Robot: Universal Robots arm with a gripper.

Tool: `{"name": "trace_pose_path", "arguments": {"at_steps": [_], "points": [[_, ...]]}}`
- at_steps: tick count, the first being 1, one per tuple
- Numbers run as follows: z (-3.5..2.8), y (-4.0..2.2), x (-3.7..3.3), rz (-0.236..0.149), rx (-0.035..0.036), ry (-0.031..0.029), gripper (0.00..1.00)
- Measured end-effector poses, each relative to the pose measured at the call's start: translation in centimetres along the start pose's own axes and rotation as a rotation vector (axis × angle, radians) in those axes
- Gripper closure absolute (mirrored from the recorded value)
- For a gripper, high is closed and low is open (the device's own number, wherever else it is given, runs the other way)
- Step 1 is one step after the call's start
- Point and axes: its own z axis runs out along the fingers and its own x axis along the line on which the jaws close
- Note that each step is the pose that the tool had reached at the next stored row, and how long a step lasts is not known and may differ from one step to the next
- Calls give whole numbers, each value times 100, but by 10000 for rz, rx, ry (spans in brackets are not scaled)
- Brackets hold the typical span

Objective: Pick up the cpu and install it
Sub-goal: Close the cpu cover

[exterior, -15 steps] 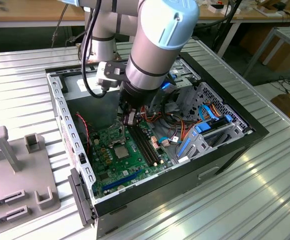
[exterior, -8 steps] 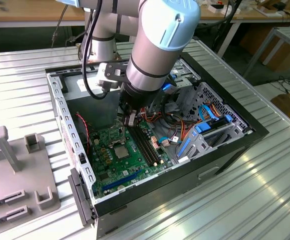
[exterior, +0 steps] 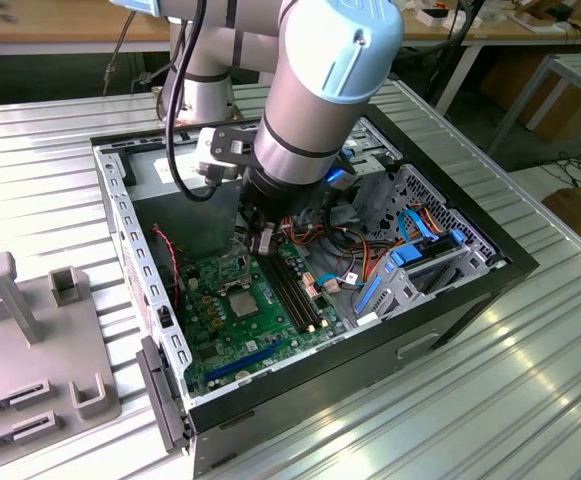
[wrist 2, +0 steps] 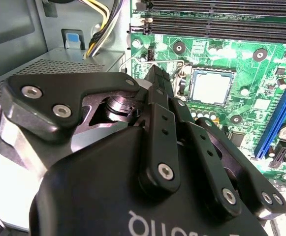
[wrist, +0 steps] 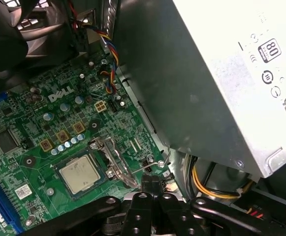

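The cpu [exterior: 242, 302], a small square chip with a dull grey top, lies flat in its socket on the green motherboard [exterior: 208, 335]. Both wrist views show the cpu [wrist 2: 210, 87] [wrist: 79, 174] uncovered. The silver socket frame [wrist: 112, 156] stands swung aside along one edge of the cpu, with its thin wire lever [wrist: 150, 166] beside it. My gripper [exterior: 261, 245] hangs inside the case just beyond the socket, off the cpu. Its black fingers are pressed together in both wrist views, shut [wrist 2: 156, 73] [wrist: 152, 181], with the tips right by the lever and nothing visibly held.
The open black computer case [exterior: 490, 262] lies on a ribbed metal table. The grey power supply [wrist: 221, 73] sits close beside the gripper, with yellow and black cables [wrist 2: 101, 24] running from it. Long black memory slots [wrist 2: 221, 19] and a blue slot [wrist 2: 275, 118] flank the socket. A grey fixture [exterior: 30, 340] stands at the exterior view's left.
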Motion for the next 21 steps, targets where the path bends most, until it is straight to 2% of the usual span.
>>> {"name": "trace_pose_path", "arguments": {"at_steps": [21], "points": [[-13,-28,58,0,1,3,89]]}}
